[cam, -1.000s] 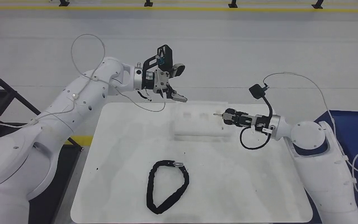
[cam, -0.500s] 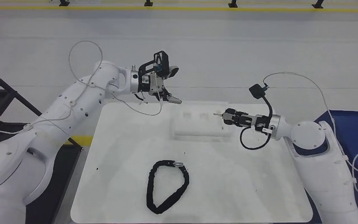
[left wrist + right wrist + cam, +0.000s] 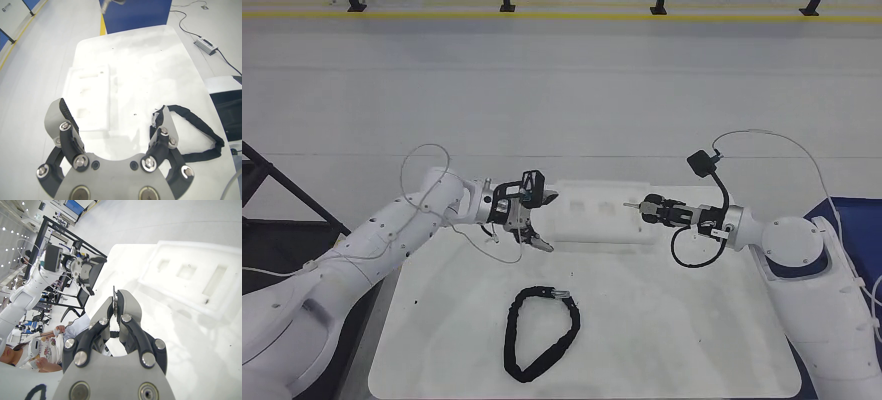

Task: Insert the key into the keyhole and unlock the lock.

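Note:
The lock (image 3: 542, 330) is a black fabric-covered chain loop lying on the white table (image 3: 692, 330) near its front. Its silver end (image 3: 562, 294) faces the foam tray. My left gripper (image 3: 544, 220) hangs open over the tray's left end, above and behind the lock. In the left wrist view its fingers (image 3: 62, 108) stand wide apart, with the lock (image 3: 196, 118) just beyond one of them. My right gripper (image 3: 647, 208) is shut on a small metal key (image 3: 629, 206) at the tray's right end. The key (image 3: 114, 291) sticks out between the pads.
A white foam tray (image 3: 597, 225) with several rectangular pockets lies at the back middle of the table, between the two grippers; it shows as the foam tray (image 3: 90, 94) and the foam tray (image 3: 189, 275) in the wrist views. Bare table lies around the lock.
My left arm has swung down and toward me from above the table's far edge to the tray's left end, staying open. The right arm and the key have not moved.

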Robot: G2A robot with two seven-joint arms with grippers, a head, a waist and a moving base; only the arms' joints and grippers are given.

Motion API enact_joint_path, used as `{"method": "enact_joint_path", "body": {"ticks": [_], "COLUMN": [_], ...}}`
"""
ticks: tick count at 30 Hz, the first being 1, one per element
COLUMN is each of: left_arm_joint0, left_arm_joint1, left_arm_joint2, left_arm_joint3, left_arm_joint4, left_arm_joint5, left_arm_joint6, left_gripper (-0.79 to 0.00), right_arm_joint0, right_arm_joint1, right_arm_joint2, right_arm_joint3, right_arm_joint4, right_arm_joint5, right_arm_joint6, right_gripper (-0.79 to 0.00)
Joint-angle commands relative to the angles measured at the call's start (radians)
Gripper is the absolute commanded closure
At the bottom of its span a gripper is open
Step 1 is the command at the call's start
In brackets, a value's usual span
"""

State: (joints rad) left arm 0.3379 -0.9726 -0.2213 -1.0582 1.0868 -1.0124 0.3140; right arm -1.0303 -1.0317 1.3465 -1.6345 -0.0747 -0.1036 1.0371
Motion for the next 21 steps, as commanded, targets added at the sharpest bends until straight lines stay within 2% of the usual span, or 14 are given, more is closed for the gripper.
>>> {"method": "enact_joint_path", "body": {"ticks": [1, 8, 13, 21], "left_arm_joint0": [0.012, 0.074, 0.083, 0.083], "left_arm_joint1": [0.0, -0.019, -0.035, -0.035], "left_arm_joint2": [0.047, 0.051, 0.051, 0.051], "left_arm_joint3": [-0.006, -0.008, -0.004, -0.004], "left_arm_joint4": [0.021, 0.068, 0.063, 0.063], "left_arm_joint5": [0.0, 0.0, 0.0, 0.0], "left_arm_joint6": [0.003, -0.062, -0.121, -0.121], "left_gripper": [-0.785, -0.785, -0.785, -0.785], "right_arm_joint0": [0.0, 0.0, 0.0, 0.0], "right_arm_joint1": [0.0, 0.0, 0.0, 0.0], "right_arm_joint2": [0.0, 0.0, 0.0, 0.0], "right_arm_joint3": [0.0, 0.0, 0.0, 0.0], "right_arm_joint4": [0.0, 0.0, 0.0, 0.0], "right_arm_joint5": [0.0, 0.0, 0.0, 0.0], "right_arm_joint6": [0.0, 0.0, 0.0, 0.0], "right_gripper": [0.0, 0.0, 0.0, 0.0]}}
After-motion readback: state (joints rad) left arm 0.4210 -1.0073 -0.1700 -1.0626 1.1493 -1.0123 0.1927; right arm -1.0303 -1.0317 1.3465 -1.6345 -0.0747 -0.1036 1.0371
